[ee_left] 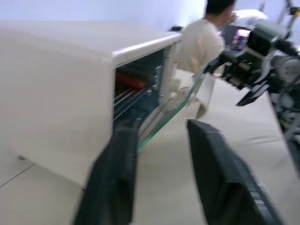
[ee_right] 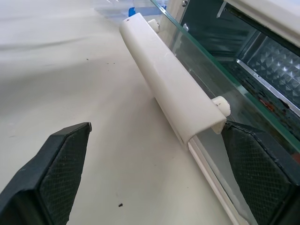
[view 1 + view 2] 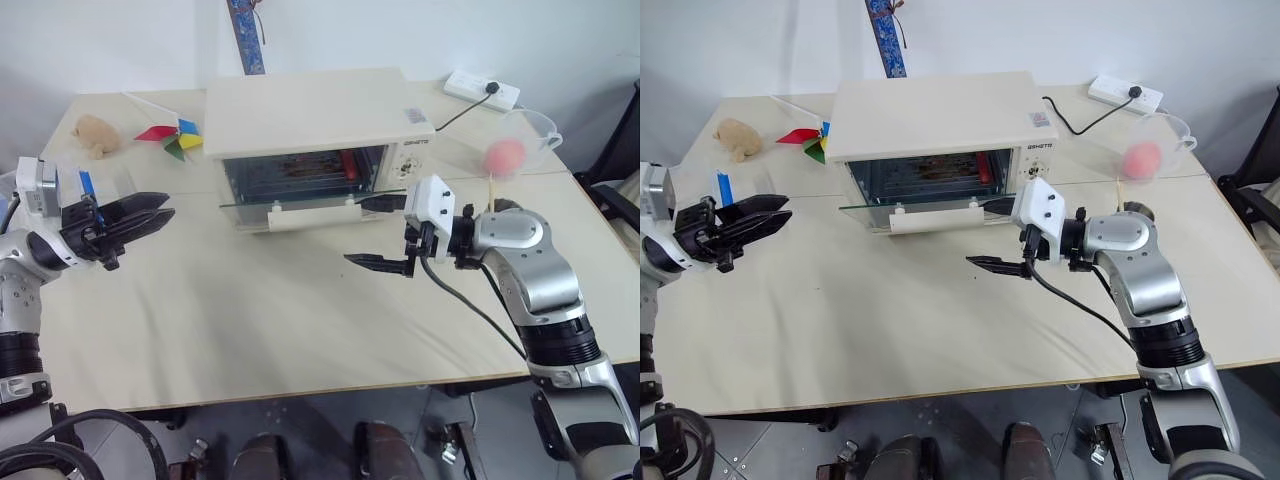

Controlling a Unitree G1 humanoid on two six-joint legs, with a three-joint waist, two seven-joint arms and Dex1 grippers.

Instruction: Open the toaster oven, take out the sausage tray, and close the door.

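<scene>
The cream toaster oven (image 3: 310,110) stands at the back middle of the table. Its glass door (image 3: 300,203) is swung down and open, with the bar handle (image 3: 310,216) at the front. Inside, the sausage tray (image 3: 330,170) sits on the rack, and its red sausage (image 1: 131,81) shows. My right gripper (image 3: 355,232) is open at the right end of the handle. One of its fingers is over the door's glass and the other is low in front of the handle. My left gripper (image 3: 165,212) hovers left of the oven, a little open, holding nothing.
A clear plastic box with blue latches (image 3: 100,185) sits by my left gripper. A plush toy (image 3: 95,133) and a pinwheel (image 3: 175,138) lie at the back left. A power strip (image 3: 482,90) and a clear jug holding a pink ball (image 3: 515,145) are at the back right. A person (image 1: 201,42) sits beyond the table.
</scene>
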